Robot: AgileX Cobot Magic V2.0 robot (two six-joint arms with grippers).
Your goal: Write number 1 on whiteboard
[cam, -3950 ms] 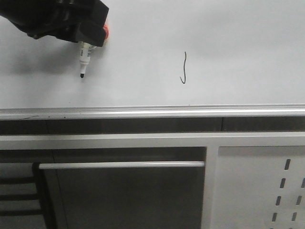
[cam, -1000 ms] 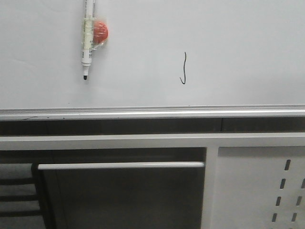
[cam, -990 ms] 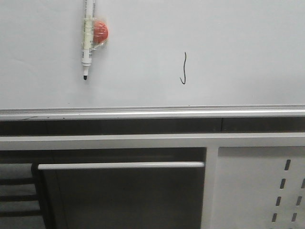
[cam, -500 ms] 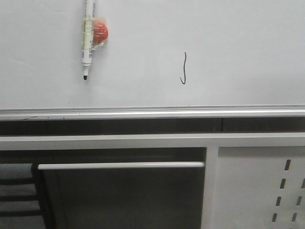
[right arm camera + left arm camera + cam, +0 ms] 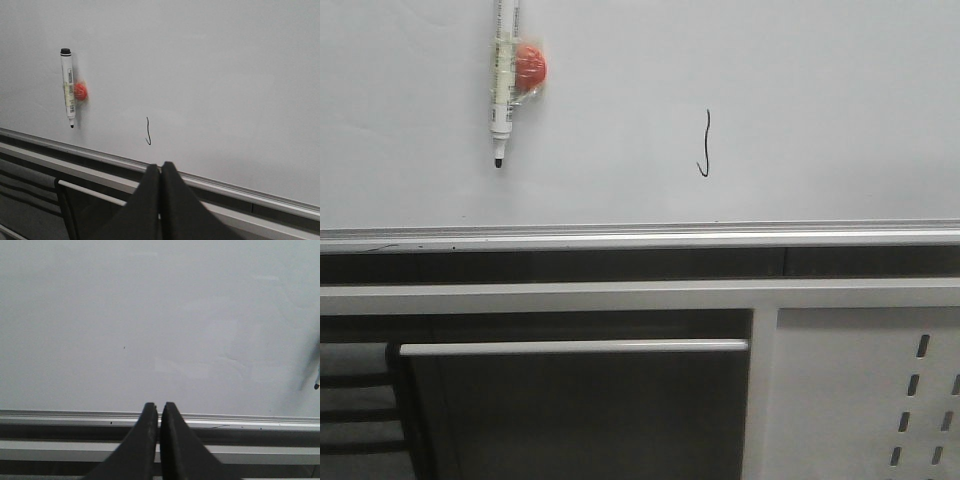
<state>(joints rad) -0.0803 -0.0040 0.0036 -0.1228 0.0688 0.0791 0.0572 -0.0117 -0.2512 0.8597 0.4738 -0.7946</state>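
The number 1 (image 5: 705, 143) is a thin black wavy stroke with a hook at its bottom on the whiteboard (image 5: 800, 90); it also shows in the right wrist view (image 5: 148, 131). A white marker (image 5: 502, 90) with a black tip hangs tip down on the board, stuck by a red magnet (image 5: 529, 66); it also shows in the right wrist view (image 5: 67, 87). My left gripper (image 5: 159, 406) is shut and empty, back from the board's rail. My right gripper (image 5: 160, 165) is shut and empty, back from the board. Neither gripper shows in the front view.
A silver rail (image 5: 640, 236) runs along the board's lower edge. Below it are a horizontal grey bar (image 5: 575, 346) and a white perforated panel (image 5: 880, 400) at the lower right.
Four seconds ago my left gripper held the marker against the board at the upper left. It has since let go and left the front view; the marker stays on the board.
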